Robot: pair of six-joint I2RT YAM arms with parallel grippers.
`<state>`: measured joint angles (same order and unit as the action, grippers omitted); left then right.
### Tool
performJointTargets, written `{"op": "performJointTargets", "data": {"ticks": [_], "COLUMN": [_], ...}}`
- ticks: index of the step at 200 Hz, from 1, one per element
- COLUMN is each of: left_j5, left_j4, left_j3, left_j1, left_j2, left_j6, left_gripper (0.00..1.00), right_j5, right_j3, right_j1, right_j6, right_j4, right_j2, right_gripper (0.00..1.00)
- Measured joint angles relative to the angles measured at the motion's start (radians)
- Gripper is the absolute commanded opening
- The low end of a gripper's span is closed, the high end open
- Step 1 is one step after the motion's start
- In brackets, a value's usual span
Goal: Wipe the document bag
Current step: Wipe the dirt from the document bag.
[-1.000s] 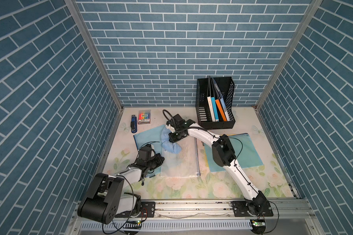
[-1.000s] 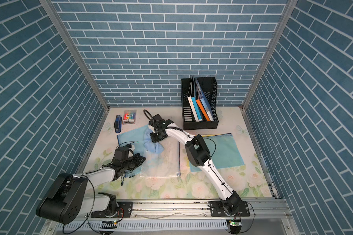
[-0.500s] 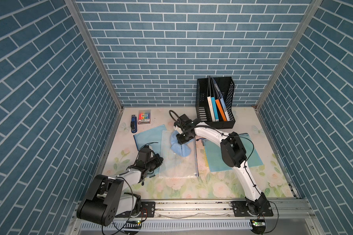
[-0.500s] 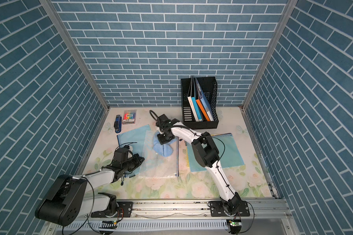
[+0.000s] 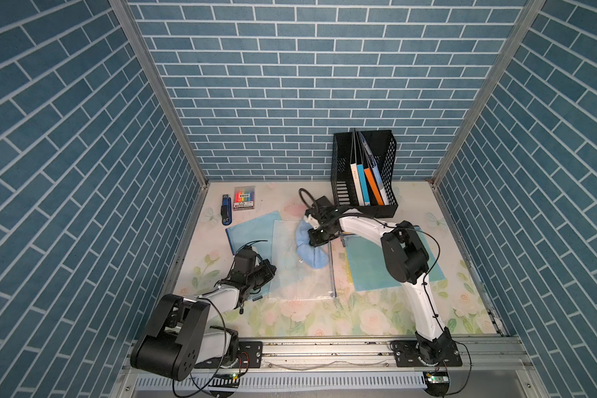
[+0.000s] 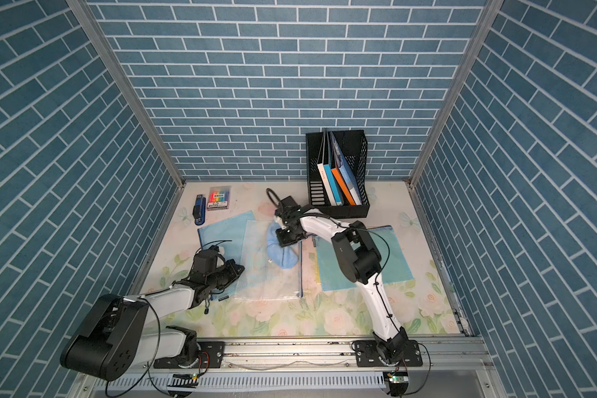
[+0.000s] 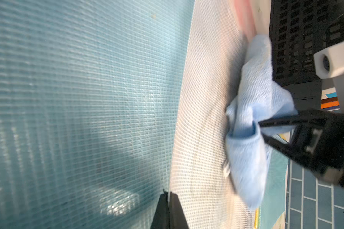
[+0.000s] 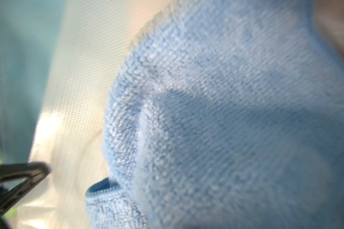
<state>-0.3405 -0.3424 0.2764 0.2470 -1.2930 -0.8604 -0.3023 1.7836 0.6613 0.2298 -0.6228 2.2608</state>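
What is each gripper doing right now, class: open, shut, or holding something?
Left gripper: shut, tips at the white mesh document bag's edge.
Right gripper: shut on the blue microfibre cloth.

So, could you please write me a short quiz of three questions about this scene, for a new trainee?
1. True or false: the right gripper is shut on the light blue cloth.
2. Choose one. The cloth is: A) lying on top of the clear mesh document bag; B) hanging in the air, well above the bag; C) zipped inside the bag.
3. Short answer: which gripper does not touch the cloth?

Key: 1 true. 2 A. 3 the left gripper, which is shut at the bag's edge.
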Motion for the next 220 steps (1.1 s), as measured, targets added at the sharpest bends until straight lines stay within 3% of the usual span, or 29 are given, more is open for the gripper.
{"op": "performJointTargets", "data": {"ticks": [20, 40, 97, 120, 155, 197, 220], "left_j5": [0.0, 0.0, 0.0, 0.007, 0.019, 0.035, 0.041], "left_j4": [-0.01, -0.022, -0.061, -0.062, -0.065, -0.083, -0.094], "left_j3": [0.009, 0.016, 0.033, 0.037, 0.047, 0.048, 0.048], "left_j1": [0.001, 0.002, 0.013, 0.013, 0.014, 0.015, 0.015], "left_j2": [-0.015, -0.032, -0.092, -0.095, -0.094, -0.079, -0.079], "left_j6": [0.0, -0.001, -0.023, -0.024, -0.03, -0.045, -0.052], "left_gripper": [0.0, 0.0, 0.0, 0.0, 0.0, 0.0, 0.0], "right_j5": [0.031, 0.034, -0.082, -0.097, -0.048, 0.071, 0.099], "right_j3": [-0.008, -0.016, 0.018, 0.057, 0.045, -0.125, -0.117], "right_j1": [-0.092, -0.069, 0.299, 0.377, 0.292, 0.046, 0.016], "right_j6": [-0.008, -0.011, -0.048, -0.058, -0.089, -0.101, -0.103], "right_j4": [-0.002, -0.008, -0.029, -0.06, -0.102, -0.111, -0.113], "right_j2": [-0.009, -0.015, -0.015, -0.015, -0.018, -0.114, -0.136], "right_gripper": [0.08, 0.08, 0.09, 0.11, 0.11, 0.11, 0.11]}}
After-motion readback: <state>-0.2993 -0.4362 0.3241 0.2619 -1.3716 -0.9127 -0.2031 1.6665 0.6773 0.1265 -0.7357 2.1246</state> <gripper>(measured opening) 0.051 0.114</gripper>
